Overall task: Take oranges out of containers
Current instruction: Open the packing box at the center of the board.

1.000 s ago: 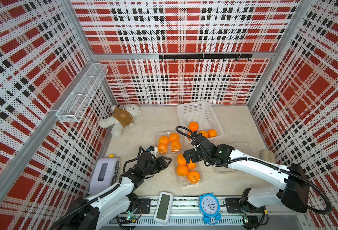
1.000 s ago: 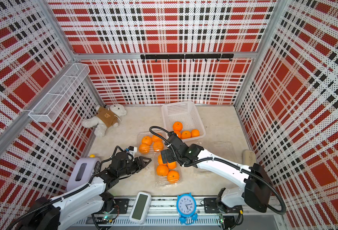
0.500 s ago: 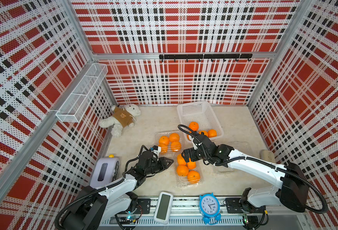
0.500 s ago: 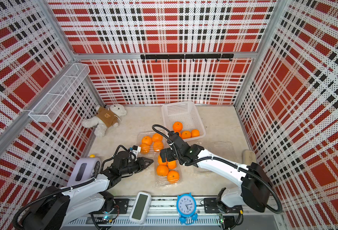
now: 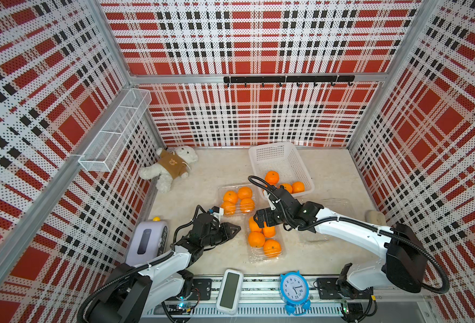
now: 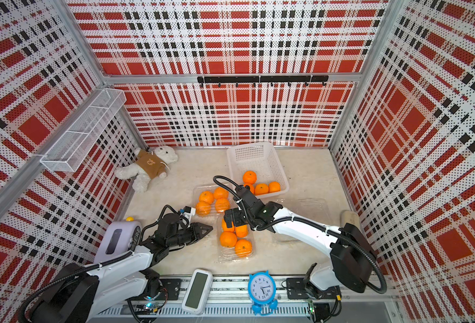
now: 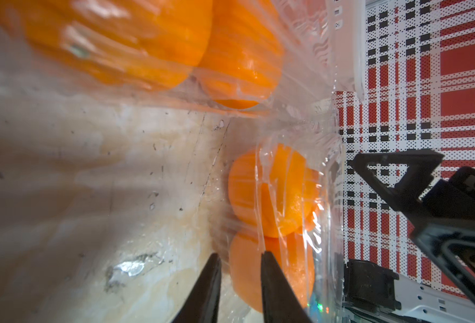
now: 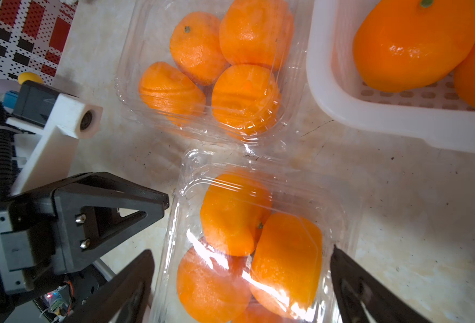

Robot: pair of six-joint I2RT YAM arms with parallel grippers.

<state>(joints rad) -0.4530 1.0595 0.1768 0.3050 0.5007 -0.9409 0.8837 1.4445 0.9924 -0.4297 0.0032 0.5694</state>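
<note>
Four oranges (image 5: pixel 256 239) sit in the near container (image 5: pixel 261 259), mid-table. Over its 12 o'clock end hangs the right gripper (image 8: pixel 242 250), spread wide, a finger on either side! At 9 o'clock is the left gripper (image 7: pixel 240 256), fingers narrowed at the rim; whether it is pinching, can't tell. The second container (image 5: pixel 220 195) is full at 11 o'clock, the white basket (image 5: pixel 281 156) at 1.

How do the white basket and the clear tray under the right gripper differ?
The white perforated plastic basket is opaque; the clear plastic tray is see-through. The basket is bigger, with bare floor left; the tray is packed full. The right gripper hangs open over the tray only. Both hold small round oranges.
</note>
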